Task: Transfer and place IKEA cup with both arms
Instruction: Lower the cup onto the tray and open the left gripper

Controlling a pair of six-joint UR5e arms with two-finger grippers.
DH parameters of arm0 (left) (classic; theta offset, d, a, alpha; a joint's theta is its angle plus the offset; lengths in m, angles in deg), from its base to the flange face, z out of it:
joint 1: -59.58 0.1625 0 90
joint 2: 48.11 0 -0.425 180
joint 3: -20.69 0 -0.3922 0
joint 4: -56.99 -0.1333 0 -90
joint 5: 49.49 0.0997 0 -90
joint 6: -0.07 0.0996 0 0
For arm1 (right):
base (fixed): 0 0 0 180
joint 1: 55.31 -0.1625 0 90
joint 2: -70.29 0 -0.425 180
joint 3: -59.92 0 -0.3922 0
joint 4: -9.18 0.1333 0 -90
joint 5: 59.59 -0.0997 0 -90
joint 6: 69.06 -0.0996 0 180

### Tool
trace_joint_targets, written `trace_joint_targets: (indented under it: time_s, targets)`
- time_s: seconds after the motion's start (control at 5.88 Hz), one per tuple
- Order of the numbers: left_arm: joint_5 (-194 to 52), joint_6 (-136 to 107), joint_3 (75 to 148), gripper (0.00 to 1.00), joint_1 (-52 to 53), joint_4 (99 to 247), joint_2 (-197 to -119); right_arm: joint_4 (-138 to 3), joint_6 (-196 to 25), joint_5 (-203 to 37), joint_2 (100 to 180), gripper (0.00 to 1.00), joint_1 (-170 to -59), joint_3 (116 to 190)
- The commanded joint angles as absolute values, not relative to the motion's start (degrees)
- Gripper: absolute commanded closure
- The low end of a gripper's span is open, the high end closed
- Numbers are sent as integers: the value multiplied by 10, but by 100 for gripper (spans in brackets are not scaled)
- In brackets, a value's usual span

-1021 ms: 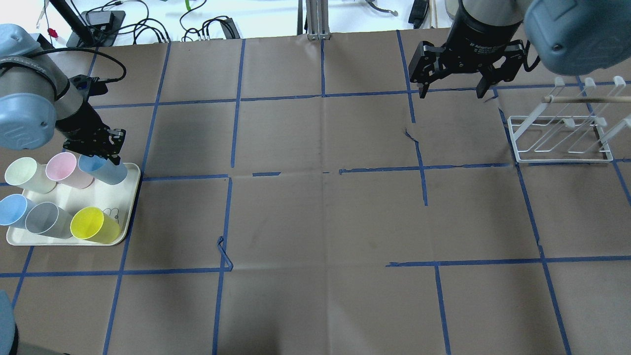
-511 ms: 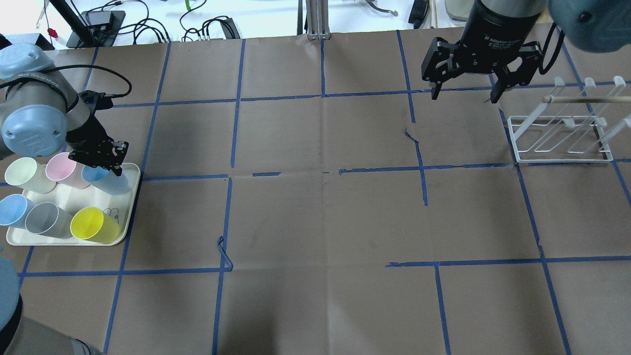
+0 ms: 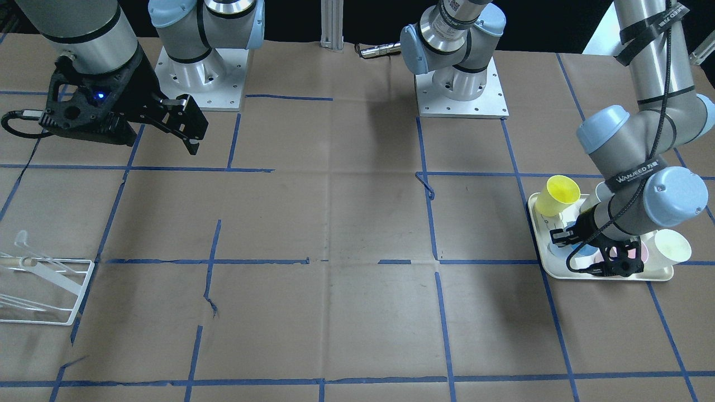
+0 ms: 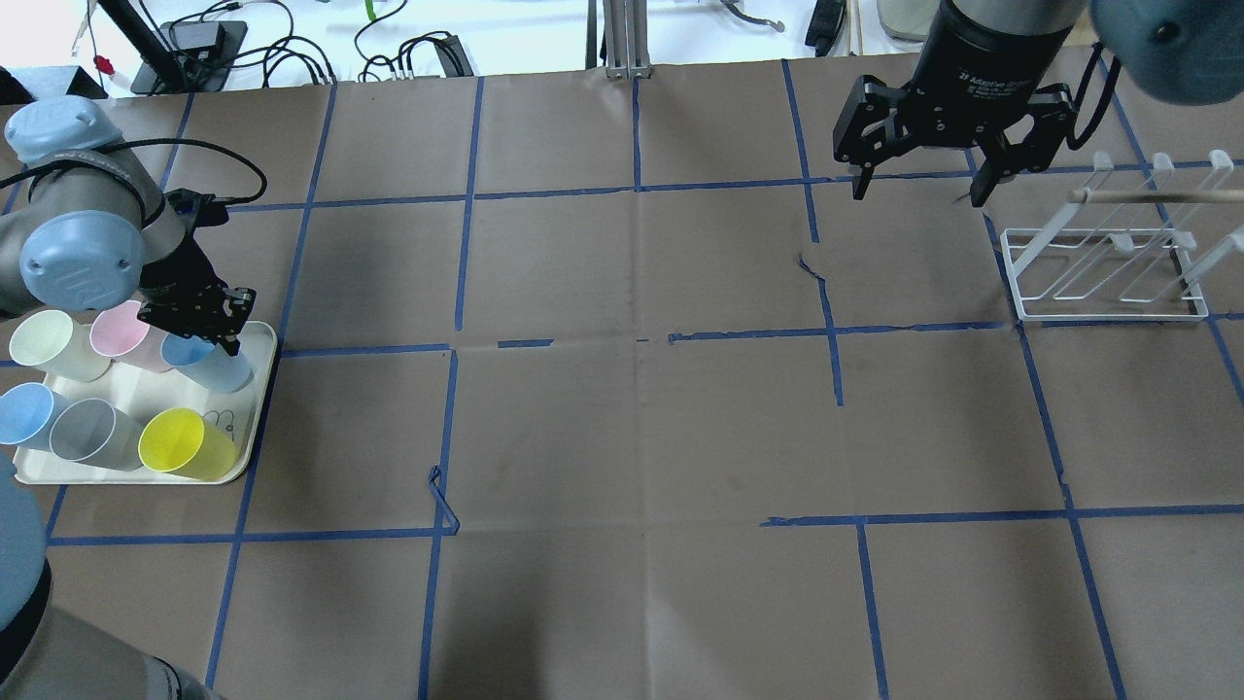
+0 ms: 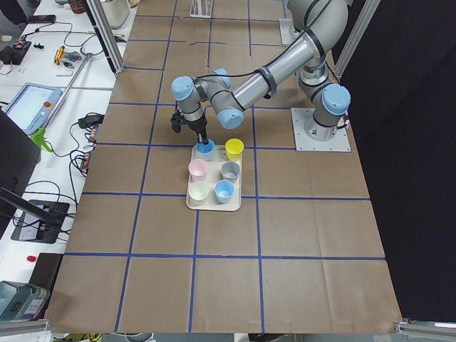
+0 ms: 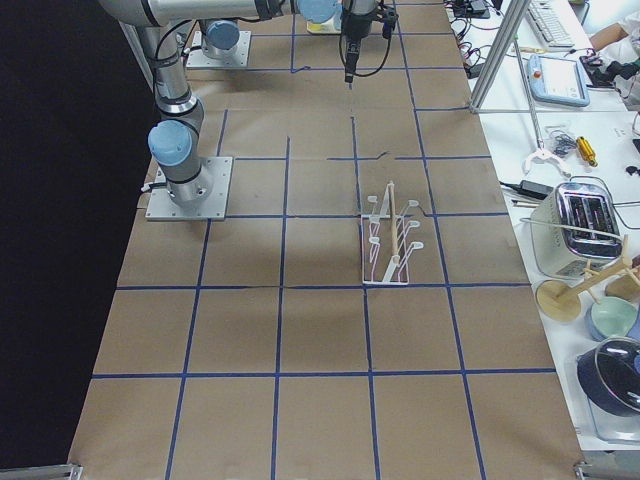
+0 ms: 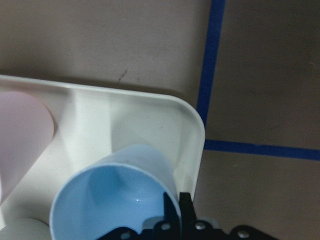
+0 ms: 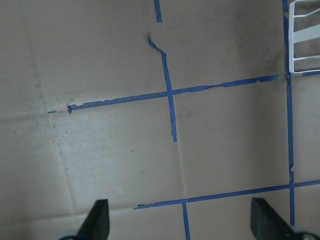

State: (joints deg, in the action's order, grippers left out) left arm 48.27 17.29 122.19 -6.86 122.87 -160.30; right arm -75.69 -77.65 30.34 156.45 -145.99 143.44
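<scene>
The IKEA cup (image 4: 216, 364), a pale sky-blue tumbler, stands at the far right corner of the white tray (image 4: 155, 389). My left gripper (image 4: 206, 329) is over it and shut on its rim. The left wrist view shows the two fingers (image 7: 172, 210) pinching the cup's wall (image 7: 115, 195) close to the tray's corner. It also shows in the exterior left view (image 5: 205, 147). My right gripper (image 4: 914, 187) is open and empty, held above the table at the far right. The right wrist view (image 8: 181, 222) shows only bare paper between its fingers.
On the tray also stand a cream cup (image 4: 44, 340), a pink cup (image 4: 121, 331), a second blue cup (image 4: 24, 413), a grey cup (image 4: 87, 433) and a yellow cup (image 4: 180, 442). A white wire rack (image 4: 1108, 272) stands right of my right gripper.
My left gripper has moved a little toward the robot and down, lowering the blue cup onto the tray. My right gripper shifted slightly right, then stayed still and open.
</scene>
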Motion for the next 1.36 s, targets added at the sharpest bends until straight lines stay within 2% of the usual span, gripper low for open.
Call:
trace_joint_targets:
  time_s: [0.0,0.17,0.51,0.85,1.19]
  targets:
    - [484,173,1222,33,-69,1229,-1607,-749,-776,304,1569,0,-1461,1439]
    - [483,173,1216,2,-69,1229,-1613,-753,-776,305,1570,0,-1460,1439]
    - [484,170,1209,2,-79,1265,-1583,-753,-776,301,1570,0,-1460,1439]
    - [479,139,1200,2,-118,1339,-1509,-754,-776,301,1570,0,-1460,1439]
    - [460,47,1128,2,-220,1459,-1459,-753,-776,301,1570,0,-1460,1439]
